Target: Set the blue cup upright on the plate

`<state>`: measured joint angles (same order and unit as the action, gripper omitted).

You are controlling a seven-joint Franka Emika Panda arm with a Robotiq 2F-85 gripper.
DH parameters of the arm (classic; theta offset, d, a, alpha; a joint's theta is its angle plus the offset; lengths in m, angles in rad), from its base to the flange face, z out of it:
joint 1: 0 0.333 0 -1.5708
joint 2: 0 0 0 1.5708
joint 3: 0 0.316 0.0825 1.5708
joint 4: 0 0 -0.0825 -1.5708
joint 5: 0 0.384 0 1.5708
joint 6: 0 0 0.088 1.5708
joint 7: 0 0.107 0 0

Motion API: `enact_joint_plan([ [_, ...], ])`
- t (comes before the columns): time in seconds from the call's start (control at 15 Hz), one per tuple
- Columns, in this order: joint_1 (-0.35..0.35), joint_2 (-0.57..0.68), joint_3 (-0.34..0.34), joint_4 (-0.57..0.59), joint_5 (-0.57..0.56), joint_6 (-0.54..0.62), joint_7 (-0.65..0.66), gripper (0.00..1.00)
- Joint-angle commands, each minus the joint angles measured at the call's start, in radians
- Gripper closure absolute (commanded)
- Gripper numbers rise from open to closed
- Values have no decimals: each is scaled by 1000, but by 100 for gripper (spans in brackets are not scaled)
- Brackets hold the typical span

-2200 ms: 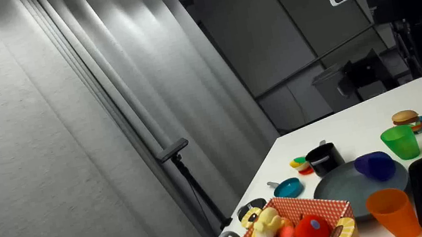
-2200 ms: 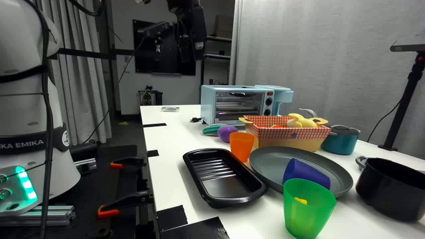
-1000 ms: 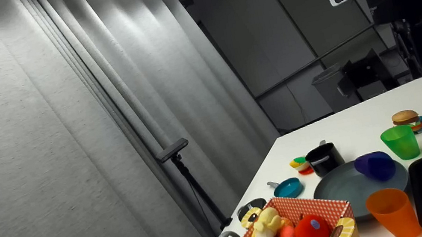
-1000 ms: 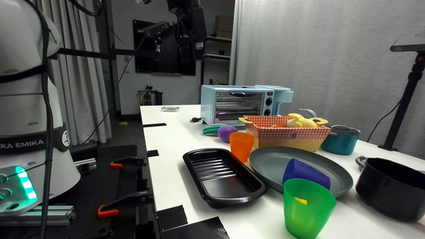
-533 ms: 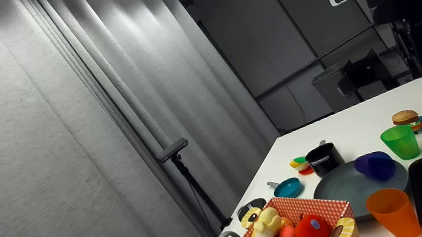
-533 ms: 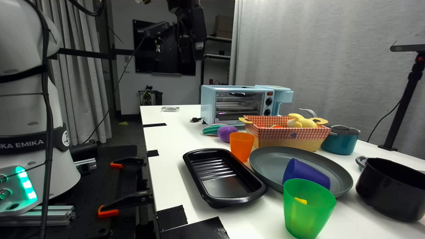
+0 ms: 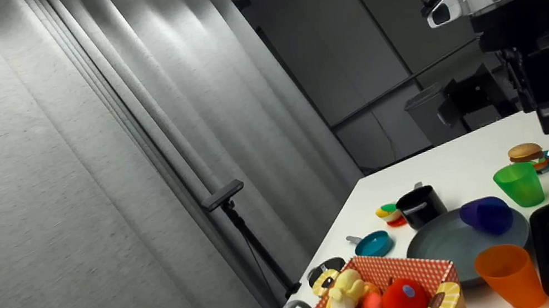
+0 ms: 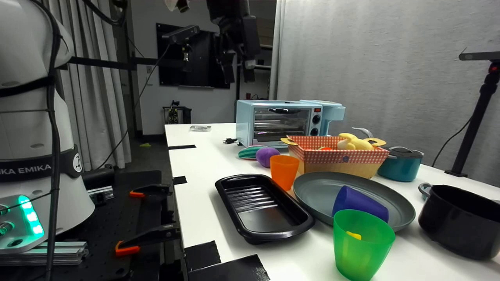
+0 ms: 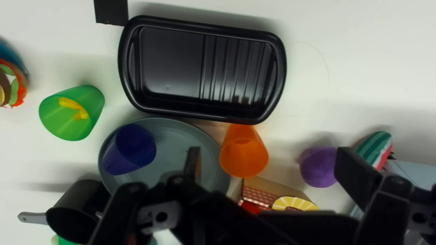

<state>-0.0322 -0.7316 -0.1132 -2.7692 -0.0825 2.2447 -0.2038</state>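
Observation:
The dark blue cup [image 7: 489,216] lies on its side on the grey-blue plate [image 7: 441,249]; both show in an exterior view. The cup [image 8: 359,203] and plate [image 8: 314,191] also show in an exterior view, with the green cup hiding part of the blue one. In the wrist view the cup [image 9: 131,149] lies near the left rim of the plate [image 9: 173,139], its mouth towards the upper right. My gripper [image 9: 267,153] is open and empty, its fingers wide apart. It hangs high above the table in both exterior views [image 8: 239,78], away from the cup.
A green cup [image 9: 71,112] with yellow pieces, a black baking pan [image 9: 201,68], an orange cup [image 9: 243,153] and a black pot [image 9: 76,211] surround the plate. A toy basket [image 7: 384,293], purple toy [image 8: 267,157] and toaster oven [image 8: 281,121] stand beyond.
My gripper has moved lower, leftward in one exterior view and rightward in the other. The cup, plate and other objects have not moved.

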Motion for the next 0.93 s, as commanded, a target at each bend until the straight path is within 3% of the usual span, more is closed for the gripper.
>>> enact_joint_plan([
  [0.0,-22,253,-135,73,-26,156,-170,0],
  [0.13,-21,374,-201,112,-4,245,-272,0],
  [0.2,-34,237,-147,44,-1,180,-204,0],
  [0.4,-41,362,-182,90,0,238,-261,0],
  [0.87,-41,380,-177,106,0,238,-261,0],
])
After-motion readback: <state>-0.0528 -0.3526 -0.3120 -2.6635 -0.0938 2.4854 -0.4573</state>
